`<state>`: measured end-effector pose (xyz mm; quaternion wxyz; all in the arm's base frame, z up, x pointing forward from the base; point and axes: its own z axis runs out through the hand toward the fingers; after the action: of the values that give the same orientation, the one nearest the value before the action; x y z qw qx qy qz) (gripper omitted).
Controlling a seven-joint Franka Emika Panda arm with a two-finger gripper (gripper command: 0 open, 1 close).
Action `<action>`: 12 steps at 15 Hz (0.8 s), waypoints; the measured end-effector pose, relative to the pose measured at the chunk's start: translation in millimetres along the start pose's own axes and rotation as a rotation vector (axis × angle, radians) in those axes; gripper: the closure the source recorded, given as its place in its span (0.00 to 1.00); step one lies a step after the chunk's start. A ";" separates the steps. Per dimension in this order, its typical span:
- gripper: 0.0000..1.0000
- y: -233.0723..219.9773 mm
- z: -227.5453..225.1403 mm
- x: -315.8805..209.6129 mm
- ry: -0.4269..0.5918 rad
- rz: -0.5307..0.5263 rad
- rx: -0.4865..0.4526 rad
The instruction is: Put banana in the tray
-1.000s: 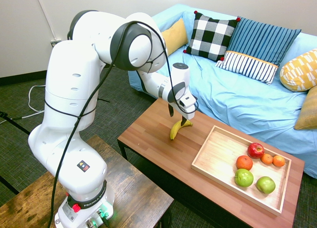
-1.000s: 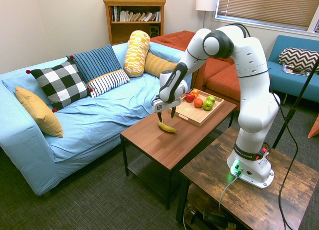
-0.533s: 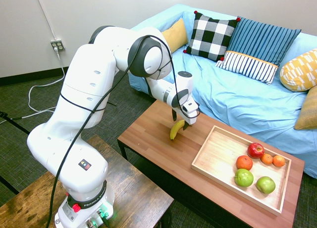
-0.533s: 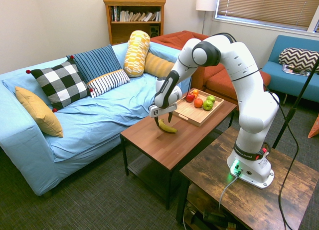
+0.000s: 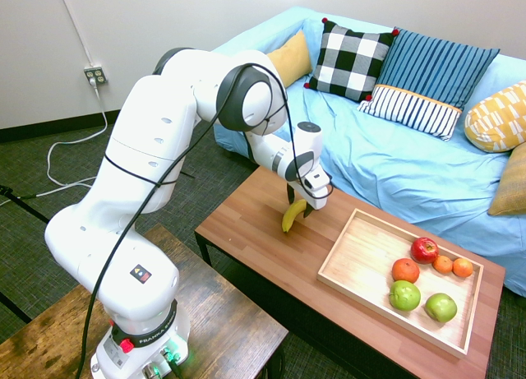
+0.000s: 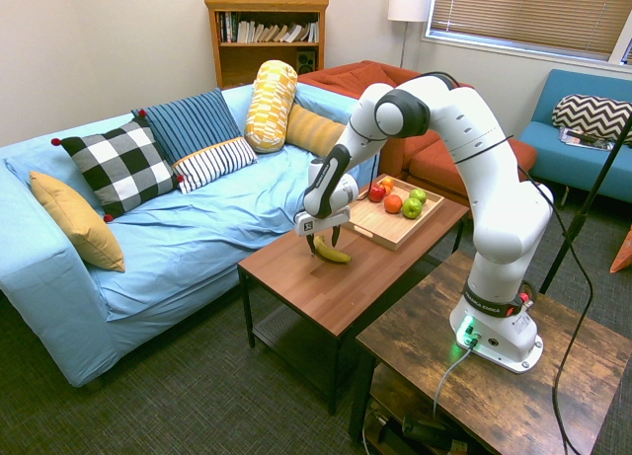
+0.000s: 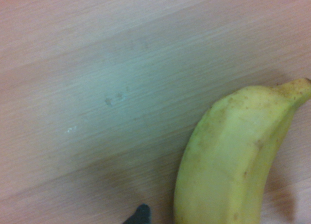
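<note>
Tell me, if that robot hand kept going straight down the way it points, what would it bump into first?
Most likely the banana: the hand points down right over it, the table beneath.

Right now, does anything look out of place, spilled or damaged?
Only the banana: it lies on the table, outside the tray holding the other fruit, with the gripper at it. Nothing spilled or damaged.

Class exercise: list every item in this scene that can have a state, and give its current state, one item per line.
banana: lying on the table, outside the tray
tool: low over the banana, fingers straddling it; grip not yet clear
tray: on the table, holding fruit at one end, rest bare
table: bearing the tray and banana
</note>
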<state>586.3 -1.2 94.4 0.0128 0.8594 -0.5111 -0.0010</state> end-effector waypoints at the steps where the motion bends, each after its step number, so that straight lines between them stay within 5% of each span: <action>1: 1.00 0.1 0.7 -0.1 -0.001 0.001 0.001; 12: 1.00 -3.4 3.2 -5.3 0.000 -0.018 0.021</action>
<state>586.7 5.1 91.1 0.0038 0.8640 -0.5035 0.0041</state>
